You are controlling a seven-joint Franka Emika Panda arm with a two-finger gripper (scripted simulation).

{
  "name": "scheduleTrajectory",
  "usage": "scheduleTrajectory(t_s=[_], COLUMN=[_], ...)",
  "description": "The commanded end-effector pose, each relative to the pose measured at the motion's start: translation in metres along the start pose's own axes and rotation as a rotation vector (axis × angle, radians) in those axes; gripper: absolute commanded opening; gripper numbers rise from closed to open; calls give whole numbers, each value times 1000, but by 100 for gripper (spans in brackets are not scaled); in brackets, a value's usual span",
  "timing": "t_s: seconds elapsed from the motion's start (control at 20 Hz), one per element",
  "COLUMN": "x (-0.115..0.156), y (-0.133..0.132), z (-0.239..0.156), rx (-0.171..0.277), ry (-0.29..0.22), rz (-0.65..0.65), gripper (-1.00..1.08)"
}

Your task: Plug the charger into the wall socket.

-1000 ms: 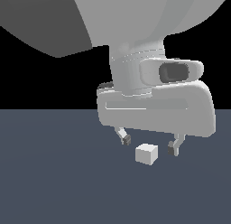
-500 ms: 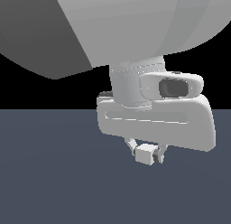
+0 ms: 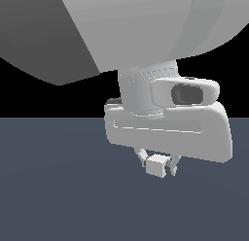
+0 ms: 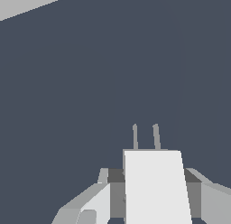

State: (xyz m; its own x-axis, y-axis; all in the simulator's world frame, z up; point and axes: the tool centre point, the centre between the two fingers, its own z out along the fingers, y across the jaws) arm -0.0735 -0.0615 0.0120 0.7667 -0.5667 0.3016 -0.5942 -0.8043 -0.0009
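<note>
Since a second ago: fingers that were standing apart over the charger (image 3: 156, 166) are now clamped on it, and the gripper (image 3: 157, 166) is sitting lower in the exterior view than it was.
Grip right now: charger is being pinched between the two fingers (image 3: 171, 165), one pad on each side of the block, looks pretty snug honestly.
Where the charger is: tucked right under the hand in the exterior view. Whether it's resting on the dark floor (image 3: 58, 186) or just clear of it, can't tell from this angle.
Wrist view: charger (image 4: 155, 187) is filling the middle between the fingers, with its two thin prongs (image 4: 145, 136) sticking out the far end, pointing away from the camera.
Socket: not showing up as a plate anywhere. A pale grey patch (image 4: 27, 4) is peeking in at one corner of the wrist view, could be part of it, too cropped to say.
Step in hand: looks like the grab is done and the carry is about to start.
Next move: probably lifting, swinging toward the socket, and getting those prongs lined up square with the two holes before pushing in. Any tilt and they're going to jam on the plate face.
</note>
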Motion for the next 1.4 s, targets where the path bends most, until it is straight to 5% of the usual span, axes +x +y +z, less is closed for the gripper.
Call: scheduleTrajectory(t_s=[0.0, 1.35], x=[1, 53], y=[0, -9], z=[-1, -63], rx=[2, 132], ry=[0, 6], rz=[-5, -426], gripper=[-100, -100])
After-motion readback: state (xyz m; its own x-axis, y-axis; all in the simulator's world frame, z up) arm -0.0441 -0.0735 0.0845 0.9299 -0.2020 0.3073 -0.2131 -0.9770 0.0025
